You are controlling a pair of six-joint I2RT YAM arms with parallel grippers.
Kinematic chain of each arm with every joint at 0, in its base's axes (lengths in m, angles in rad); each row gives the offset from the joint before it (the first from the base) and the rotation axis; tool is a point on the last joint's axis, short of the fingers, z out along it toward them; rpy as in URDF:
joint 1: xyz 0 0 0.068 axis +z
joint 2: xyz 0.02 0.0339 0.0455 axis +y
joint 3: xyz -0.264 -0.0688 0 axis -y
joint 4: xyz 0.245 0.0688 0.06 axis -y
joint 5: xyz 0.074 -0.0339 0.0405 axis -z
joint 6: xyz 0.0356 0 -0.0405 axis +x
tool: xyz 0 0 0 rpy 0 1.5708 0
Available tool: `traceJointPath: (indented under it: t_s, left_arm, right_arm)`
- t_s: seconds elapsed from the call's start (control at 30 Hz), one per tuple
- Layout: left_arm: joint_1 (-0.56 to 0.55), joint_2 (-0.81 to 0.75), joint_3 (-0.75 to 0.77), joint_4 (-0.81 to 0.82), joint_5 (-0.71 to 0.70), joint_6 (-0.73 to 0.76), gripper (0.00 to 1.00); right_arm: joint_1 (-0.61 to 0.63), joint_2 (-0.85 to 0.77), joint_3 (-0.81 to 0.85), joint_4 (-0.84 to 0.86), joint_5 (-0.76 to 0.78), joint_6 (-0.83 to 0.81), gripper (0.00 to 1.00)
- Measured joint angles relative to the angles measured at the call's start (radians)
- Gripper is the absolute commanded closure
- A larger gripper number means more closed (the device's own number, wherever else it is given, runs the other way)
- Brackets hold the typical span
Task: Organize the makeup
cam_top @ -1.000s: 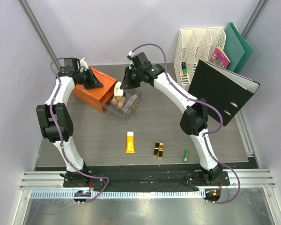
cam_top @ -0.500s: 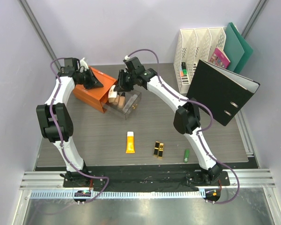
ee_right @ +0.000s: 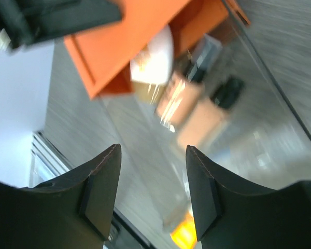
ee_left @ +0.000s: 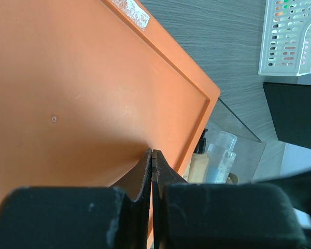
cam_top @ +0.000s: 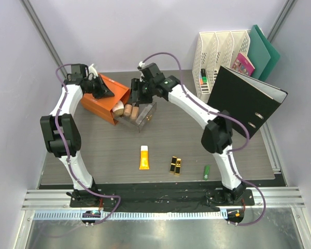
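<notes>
Top external: makeup (cam_top: 144, 157) on grey table (cam_top: 160, 140) (lavender walls (cam_top: 119, 31))

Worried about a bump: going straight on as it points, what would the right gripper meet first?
Probably the foundation bottles in the clear drawer, between the open jaws of the right gripper; depth is unclear.

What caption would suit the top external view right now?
Right gripper open above the foundation bottles, left gripper shut against the orange box, orange-yellow tube and lipsticks loose on the table.

Bottles (cam_top: 130, 110) inside drawer (cam_top: 147, 118), orange box (cam_top: 100, 102) alongside
</notes>
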Motion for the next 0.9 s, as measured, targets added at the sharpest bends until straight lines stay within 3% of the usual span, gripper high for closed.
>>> traceJointPath:
  t_s: [0.2,0.4,0.63,0.9]
  left_arm:
    - [0.0,0.001,0.003,-0.004,0.0,0.0,1.0]
    - [0.0,0.002,0.004,-0.005,0.0,0.0,1.0]
    - [0.0,0.002,0.004,-0.005,0.0,0.0,1.0]
    - [0.0,0.0,0.002,-0.005,0.002,0.0,1.0]
  right_arm:
    - [0.036,-0.261,-0.197,-0.107,0.045,-0.125,0.4]
    - [0.17,-0.418,-0.412,-0.178,0.044,-0.202,0.38]
    - [0.283,-0.399,-0.639,-0.246,0.058,-0.229,0.37]
    - [0.325,-0.273,-0.663,-0.212,0.14,-0.236,0.26]
